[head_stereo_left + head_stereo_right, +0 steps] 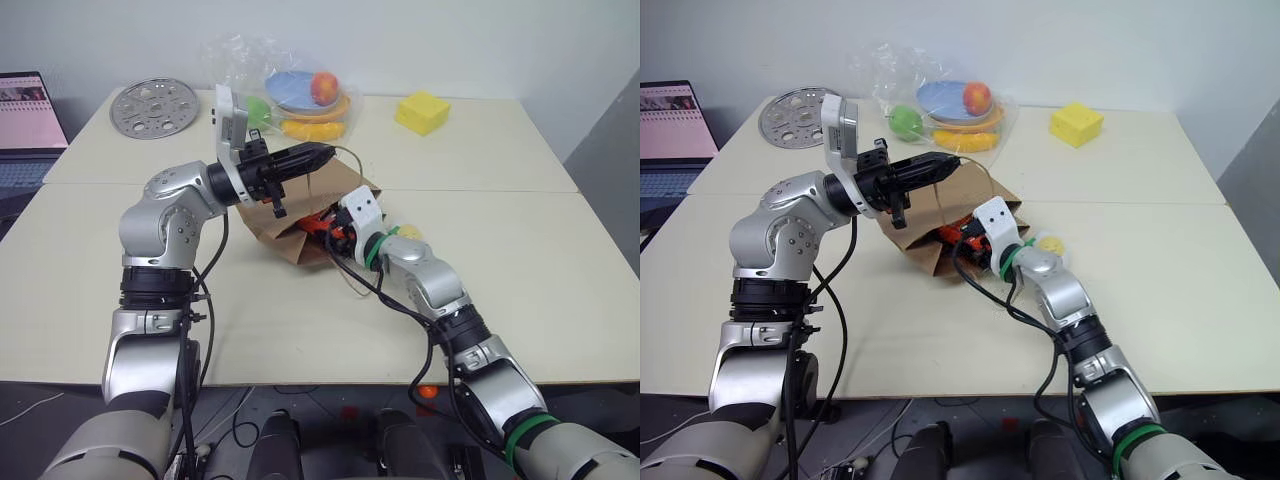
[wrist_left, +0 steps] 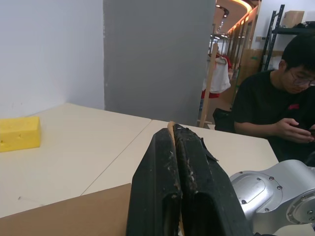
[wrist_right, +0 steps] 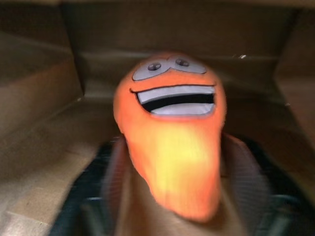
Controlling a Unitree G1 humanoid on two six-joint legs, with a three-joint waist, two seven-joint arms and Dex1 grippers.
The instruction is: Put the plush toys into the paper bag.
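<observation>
The left hand is raised above the counter, its two black fingers pressed tight together on one thin twisted-paper handle of the paper bag, holding the bag's mouth up. One brown paper bag lies on its side under it, mouth toward the robot's right arm.

The right hand reaches into that mouth. In the right wrist view its two fingers stand apart on either side of one orange carrot toy, face toward the camera, inside the brown walls of the bag; whether the fingers touch the toy is hard to tell through the blur.

Just beside the right wrist, outside the bag, a second plush toy, white and yellow, lies on the counter, mostly hidden by the arm.

Farther off: one clear plastic bag of toy fruit and plates, one yellow sponge block, one round metal disc, and one laptop at the left edge. One seated person shows in the left wrist view.
</observation>
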